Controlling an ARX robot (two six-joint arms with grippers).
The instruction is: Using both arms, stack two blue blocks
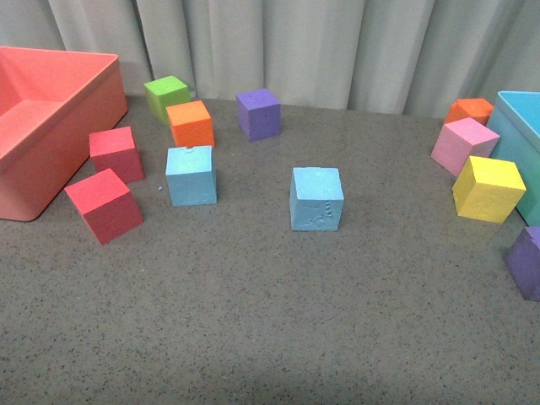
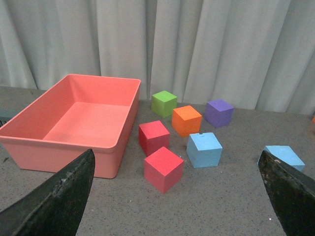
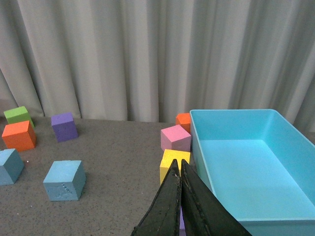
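coral bin (image 1: 76,143): just one, far left on the desk (image 1: 253,321), ahead of the left fingers (image 2: 69,191)
red cubes: two, (image 1: 116,153) and (image 1: 105,205), right by the coral bin, in the gap ahead of the left fingers
green cube (image 1: 166,97): one, back near the curtain (image 1: 337,42)
orange cubes: two, one (image 1: 190,124) touching the green cube, the other (image 1: 469,110) back by the turquoise bin (image 1: 516,126)
blue blocks: two, both flat on the desk and well apart, not stacked
plain blue block (image 1: 191,175): ahead of the left fingers, between the two of them
scuffed blue block (image 1: 316,198): marks on its front face, just past the tip of one left finger, well off to the side of the right fingers (image 3: 170,201)
purple cubes: two, (image 1: 258,113) and (image 1: 527,261)
pink cube (image 1: 462,145): one, ahead of the right fingers
yellow cube (image 1: 487,188): one, closest to the right fingers' tips
turquoise bin: one, beside the right fingers
left fingers: spread wide, off the desk, holding nothing
right fingers: pressed together, nothing between them, pointing at the curtain
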